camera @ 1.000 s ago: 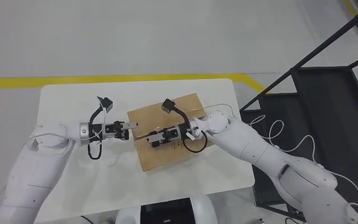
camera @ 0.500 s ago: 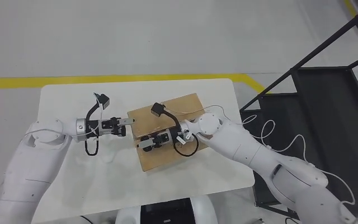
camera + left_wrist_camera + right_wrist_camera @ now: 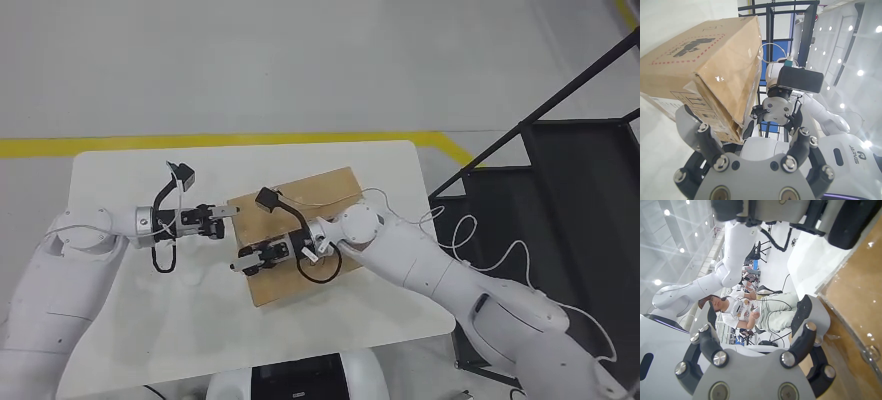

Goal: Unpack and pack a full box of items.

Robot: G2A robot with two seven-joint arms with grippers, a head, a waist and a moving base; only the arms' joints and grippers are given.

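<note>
Though torn at one corner, taped brown box (image 3: 696, 62), left hand (image 3: 222, 222) and right hand (image 3: 240, 266) splayed wide beside it.

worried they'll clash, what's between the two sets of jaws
The cardboard box's edge, with left gripper beside it and right gripper over it, seen in top view.

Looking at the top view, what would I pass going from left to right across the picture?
left pincer → cardboard box → black metal rack
</note>
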